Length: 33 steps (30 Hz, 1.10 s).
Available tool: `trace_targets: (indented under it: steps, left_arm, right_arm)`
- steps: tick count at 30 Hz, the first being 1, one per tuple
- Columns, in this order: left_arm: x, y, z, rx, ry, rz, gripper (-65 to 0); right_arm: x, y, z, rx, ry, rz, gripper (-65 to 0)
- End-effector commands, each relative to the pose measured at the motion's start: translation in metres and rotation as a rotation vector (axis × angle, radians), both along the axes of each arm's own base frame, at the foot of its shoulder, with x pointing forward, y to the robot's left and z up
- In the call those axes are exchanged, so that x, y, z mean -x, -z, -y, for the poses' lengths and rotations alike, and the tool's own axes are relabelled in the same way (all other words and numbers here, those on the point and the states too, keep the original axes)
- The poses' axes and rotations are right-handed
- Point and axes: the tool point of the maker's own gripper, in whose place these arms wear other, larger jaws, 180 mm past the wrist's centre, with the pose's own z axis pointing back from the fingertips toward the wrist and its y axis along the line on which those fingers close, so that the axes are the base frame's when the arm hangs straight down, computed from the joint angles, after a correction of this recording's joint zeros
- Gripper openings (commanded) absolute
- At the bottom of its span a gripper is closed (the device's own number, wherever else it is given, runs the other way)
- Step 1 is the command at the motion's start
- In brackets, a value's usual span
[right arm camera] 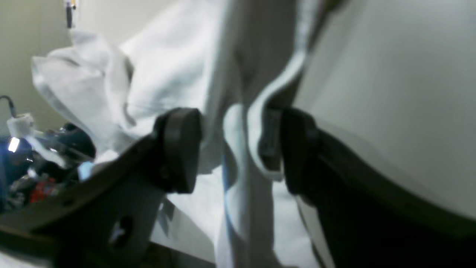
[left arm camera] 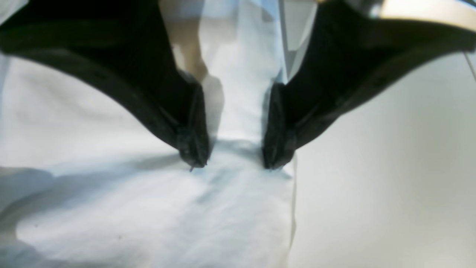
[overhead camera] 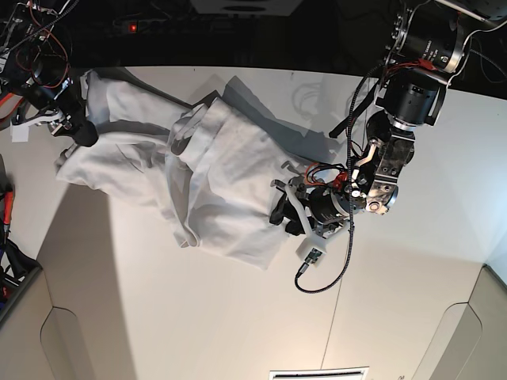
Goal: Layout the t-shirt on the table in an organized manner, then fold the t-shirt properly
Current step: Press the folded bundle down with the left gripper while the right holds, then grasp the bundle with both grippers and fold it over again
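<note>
Across the white bench the t-shirt is lying rumpled and bunched, stretching from the far left corner toward the middle, with loose folds piling over one another. Left end effector is sitting low at the shirt's near edge, its dark fingers standing apart with their tips resting on the cloth, a band of fabric running between them. Right end effector is hanging at the far left end of the shirt, jaws spread wide, a hemmed fold lying loose in the gap.
</note>
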Motion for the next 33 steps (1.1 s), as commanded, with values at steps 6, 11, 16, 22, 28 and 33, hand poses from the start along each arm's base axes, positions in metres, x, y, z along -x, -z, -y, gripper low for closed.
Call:
trace_targets:
  steps: [6,11,16,22,28,33]
  left_arm:
    - [0.001,0.006,-0.009,-0.060,-0.005,-0.028,-35.4]
    - [0.001,0.007,-0.010,-0.062,-0.005,-0.031,-35.4]
    - [0.005,0.011,-0.012,-0.080,-0.002,-0.059,-35.4]
    - [0.015,0.019,-0.019,-0.102,-0.005,-0.115,-48.3]
    - [0.035,0.023,-0.016,-0.008,-0.008,-0.175,-65.0]
    - [0.063,0.025,-0.004,0.100,-0.032,-0.232,-65.0]
  right_arm:
    - [-0.014,-0.007,-0.006,-0.015,-0.001,0.040,-30.4]
    - [-0.029,-0.008,-0.034,-0.043,-0.063,0.058,-30.4]
    - [-0.038,-0.011,-0.049,-0.047,-0.114,0.069,-39.4]
    - [-0.041,-0.016,-0.043,-0.037,-0.104,0.085,-65.0]
    - [-0.051,-0.048,-0.030,0.046,-0.120,0.160,-65.0]
    - [-0.063,-0.091,-0.030,0.162,-0.181,0.275,-65.0]
